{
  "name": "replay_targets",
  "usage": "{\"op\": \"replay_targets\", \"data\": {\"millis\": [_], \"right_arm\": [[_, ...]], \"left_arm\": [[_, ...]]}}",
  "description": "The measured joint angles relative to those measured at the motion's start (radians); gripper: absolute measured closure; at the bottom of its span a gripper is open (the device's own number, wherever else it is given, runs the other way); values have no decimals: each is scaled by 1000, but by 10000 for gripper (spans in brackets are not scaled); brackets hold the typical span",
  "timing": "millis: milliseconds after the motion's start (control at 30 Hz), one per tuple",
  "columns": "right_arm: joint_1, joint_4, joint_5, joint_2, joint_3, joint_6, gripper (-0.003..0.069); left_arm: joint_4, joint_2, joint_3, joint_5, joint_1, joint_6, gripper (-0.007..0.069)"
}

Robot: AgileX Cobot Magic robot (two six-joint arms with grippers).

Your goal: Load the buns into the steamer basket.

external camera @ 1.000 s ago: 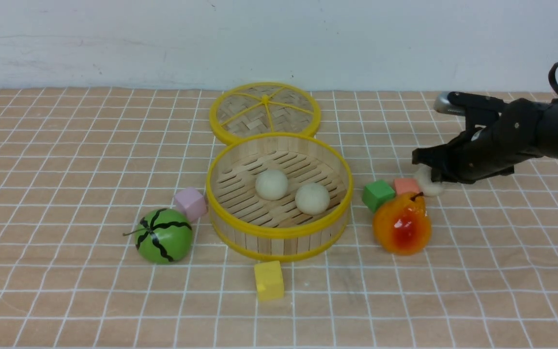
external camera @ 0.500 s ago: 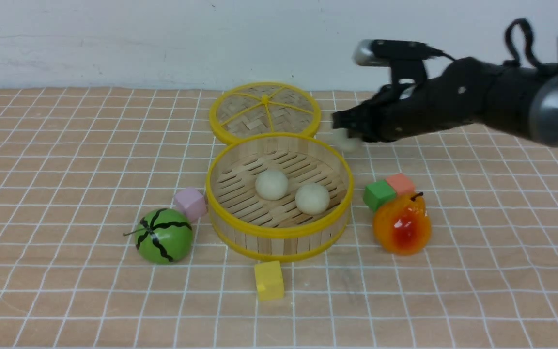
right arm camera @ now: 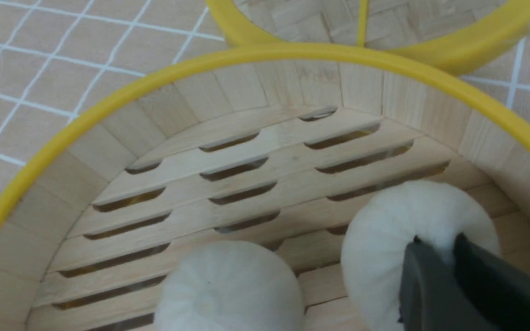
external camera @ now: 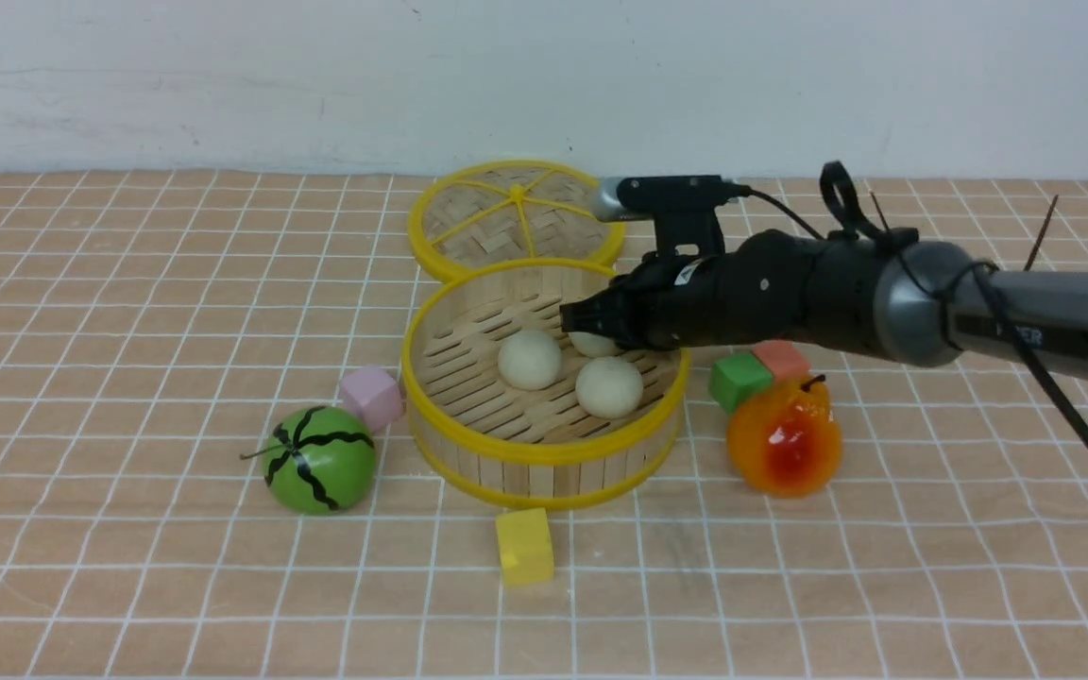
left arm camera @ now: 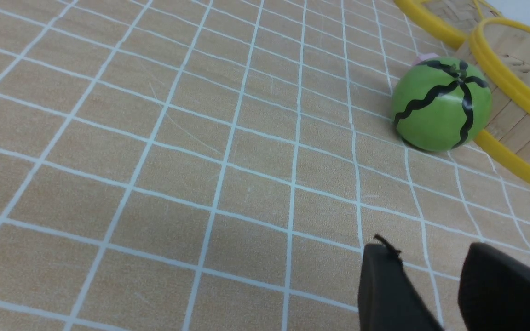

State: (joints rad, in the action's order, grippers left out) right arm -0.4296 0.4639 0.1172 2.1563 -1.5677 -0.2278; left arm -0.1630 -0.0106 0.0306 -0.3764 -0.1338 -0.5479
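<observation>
Reaching arm: the right end effector (external camera: 577, 321) stretches in from the right, over the right rim of the steamer basket (external camera: 544, 451), with its tip low inside the basket.
Right grip: in the right wrist view the right end effector (right arm camera: 437, 239) has its fingers nearly together, with the tips pressed on top of the third bun (right arm camera: 384, 230). I cannot tell whether they pinch it or only touch it.
Buns: all three are inside the basket. The left bun (external camera: 530, 359) and right bun (external camera: 608, 387) rest on the slatted floor near its middle. The third bun (external camera: 591, 345) sits just behind and between them, half hidden by the dark fingers.
Basket: it stands at the middle of the checked surface (external camera: 128, 331).
Lid: the woven lid (external camera: 516, 212) lies flat on the far side, with its edge hidden behind the basket's far rim.
Left of basket: a pink block (external camera: 371, 397) is just beside the wall, and a green watermelon toy (external camera: 319, 460) sits nearer and further left.
Near side: a yellow block (external camera: 524, 546) lies close to the near rim.
Right of basket: a green block (external camera: 738, 380), a salmon block (external camera: 785, 357) and a glossy orange pear (external camera: 783, 439) are clustered beneath and nearer than the arm.
Left grip: the left end effector (left arm camera: 426, 248) shows only in its wrist view. Its fingers are apart with bare surface between them, well clear of the watermelon toy (left arm camera: 440, 103).
</observation>
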Motion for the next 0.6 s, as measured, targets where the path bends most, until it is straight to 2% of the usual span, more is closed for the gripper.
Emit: {"op": "replay_targets", "data": {"millis": [100,133,200,267,333,500,600], "right_arm": [[0,2,-3,-5,0,-1,454],[0,2,-1,-5,0,-1,447],[2,1,44,-36,0,-1,353],[5,-3,70,-61,0,-2,317],[22,-40,171,-140,0,-2,267],[102,-168,428,-349,0,-3,281],[191,-216,590,-504,0,-3,372]], "left_arm": [[0,0,0,0,0,0,386],[0,0,0,0,0,0,386],[0,0,0,0,0,0,386],[0,0,0,0,0,0,386],[0,0,0,0,0,0,386],[0,0,0,0,0,0,386],[0,0,0,0,0,0,386]]}}
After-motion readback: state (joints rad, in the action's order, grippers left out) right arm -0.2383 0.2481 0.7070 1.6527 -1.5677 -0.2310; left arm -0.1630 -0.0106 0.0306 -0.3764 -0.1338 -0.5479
